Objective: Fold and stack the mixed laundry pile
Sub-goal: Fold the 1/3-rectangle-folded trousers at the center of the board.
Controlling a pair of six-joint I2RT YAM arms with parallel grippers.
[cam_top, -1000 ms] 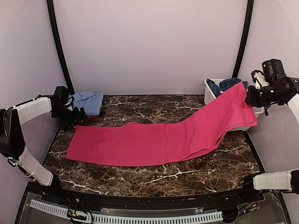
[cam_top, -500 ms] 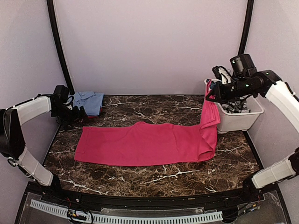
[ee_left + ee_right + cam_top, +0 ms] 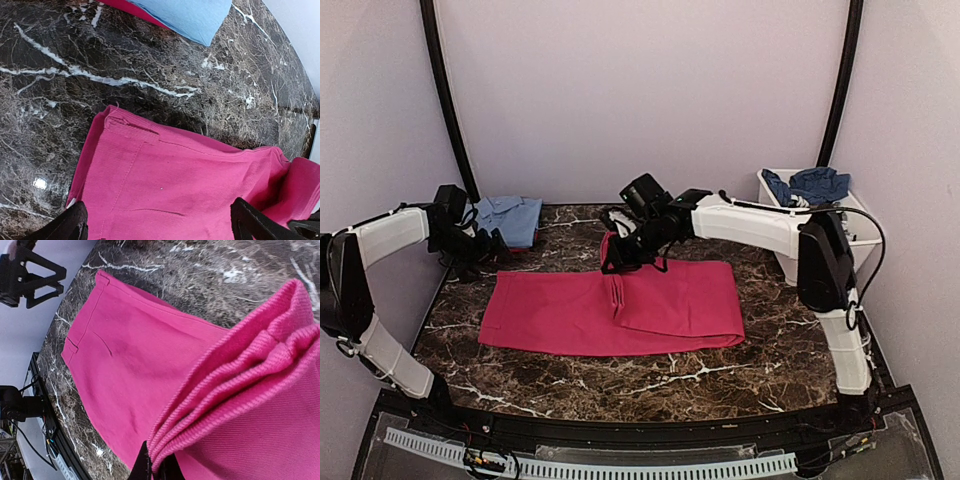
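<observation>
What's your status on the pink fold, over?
Right hand shut on pink garment, leg end doubled over toward the waist. Left hand open by the waistband corner. Light blue shirt back-left, apart from it.

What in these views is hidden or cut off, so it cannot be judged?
Top view: right gripper fingertips, buried in the pink garment fold.
Top view: tub contents under the navy garment.
Left wrist view: left gripper fingers, cut by the bottom edge.
Left wrist view: whatever lies under the light blue shirt; only a red edge shows.
</observation>
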